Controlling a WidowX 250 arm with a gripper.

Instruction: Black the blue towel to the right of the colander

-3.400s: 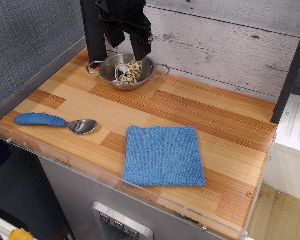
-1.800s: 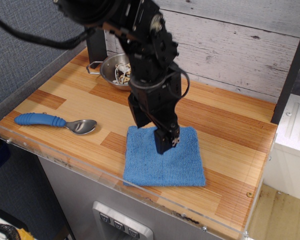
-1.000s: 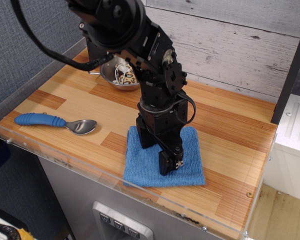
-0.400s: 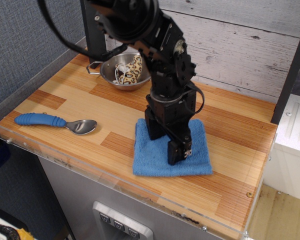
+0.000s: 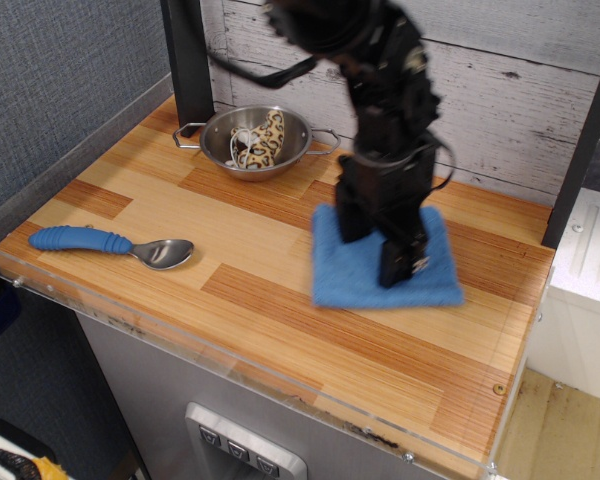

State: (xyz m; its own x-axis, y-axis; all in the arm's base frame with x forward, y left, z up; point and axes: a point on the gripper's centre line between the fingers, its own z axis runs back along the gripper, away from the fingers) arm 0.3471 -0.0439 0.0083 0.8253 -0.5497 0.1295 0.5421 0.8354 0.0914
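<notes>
Shifted rightward and back across the table [image 5: 280,330] since the earlier frame: blue towel [image 5: 355,275], now flat, right of and in front of the colander [image 5: 257,140]; tool [image 5: 398,268] pressed down onto towel, jaw state indiscernible; spoon [image 5: 110,244] at left

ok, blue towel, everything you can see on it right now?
The blue towel is a medium-blue, fuzzy terry cloth, roughly square, lying flat on the wooden tabletop, right of and nearer than the colander. Its edges look motion-blurred. The gripper presses down on its middle-right; jaw state is unclear.
</notes>
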